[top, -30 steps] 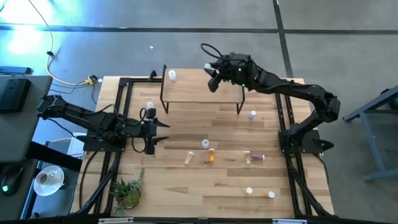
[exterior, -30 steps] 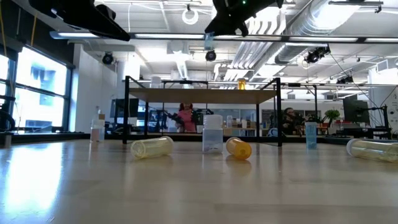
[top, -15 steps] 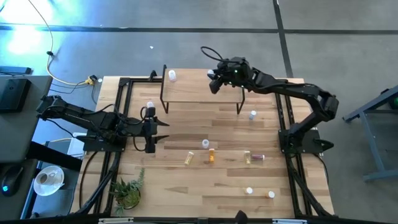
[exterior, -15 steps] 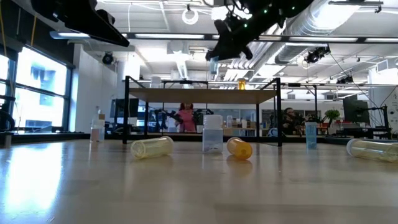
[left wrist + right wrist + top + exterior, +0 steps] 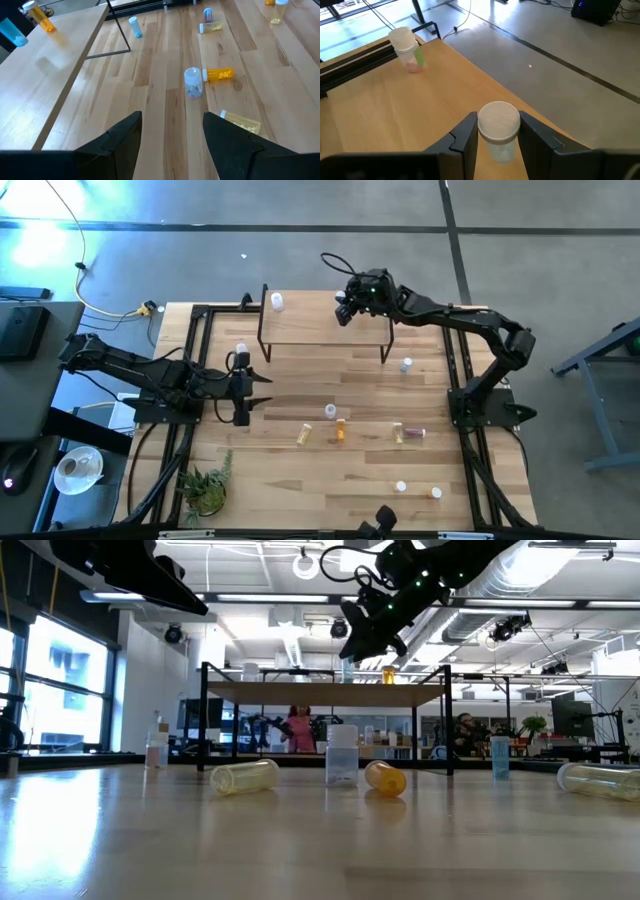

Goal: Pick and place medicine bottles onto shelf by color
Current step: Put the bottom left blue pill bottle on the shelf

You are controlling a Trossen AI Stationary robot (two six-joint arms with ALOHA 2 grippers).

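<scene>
Right wrist view: bottle between tool fingers.

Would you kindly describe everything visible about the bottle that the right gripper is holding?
The bottle is a tiny cylinder with a white, finely textured round cap and a clear, faintly bluish body. It stands upright, pinched between the dark fingers of the right gripper, which press on its two sides just under the cap. It is held over the light-wood shelf, towards the shelf's right end and near its far edge. Whether its base touches the board cannot be seen. Another white-capped bottle stands apart, farther along the shelf.
</scene>
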